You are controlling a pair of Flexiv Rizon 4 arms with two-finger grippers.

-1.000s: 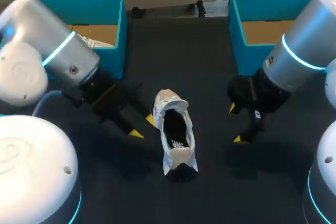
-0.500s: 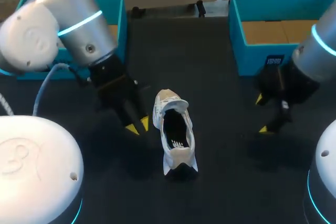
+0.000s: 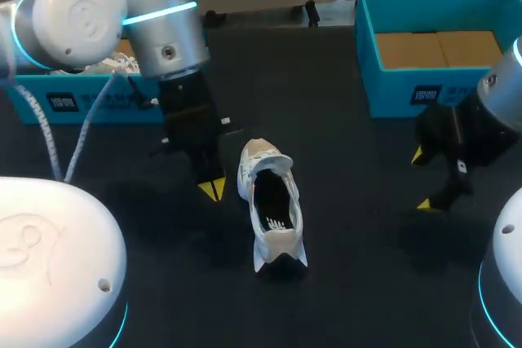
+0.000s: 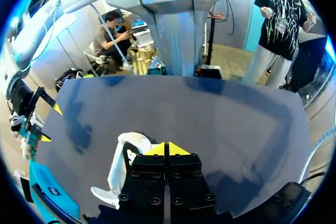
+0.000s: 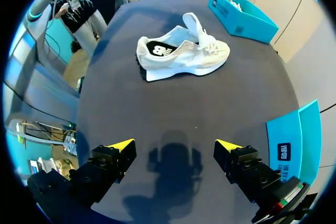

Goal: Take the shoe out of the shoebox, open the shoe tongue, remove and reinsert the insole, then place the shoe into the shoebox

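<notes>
A white shoe (image 3: 272, 205) lies in the middle of the black table, its tongue lifted and the dark insole showing. My left gripper (image 3: 212, 189) points down at the table just left of the shoe's toe end, shut on nothing. In the left wrist view its yellow tips (image 4: 167, 149) are pressed together, with the shoe (image 4: 118, 166) beside them. My right gripper (image 3: 421, 178) stands open well to the right of the shoe. In the right wrist view the fingers (image 5: 175, 145) are spread wide, and the shoe (image 5: 184, 53) lies some way ahead.
A teal shoebox (image 3: 81, 95) at the back left holds another white shoe (image 3: 114, 63). A second teal box (image 3: 391, 91) with a cardboard floor stands at the back right, close behind my right gripper.
My left gripper closed as it turned nearly in place, its tips staying beside the shoe. My right arm drew away to the right, still open. The shoe stayed put.
</notes>
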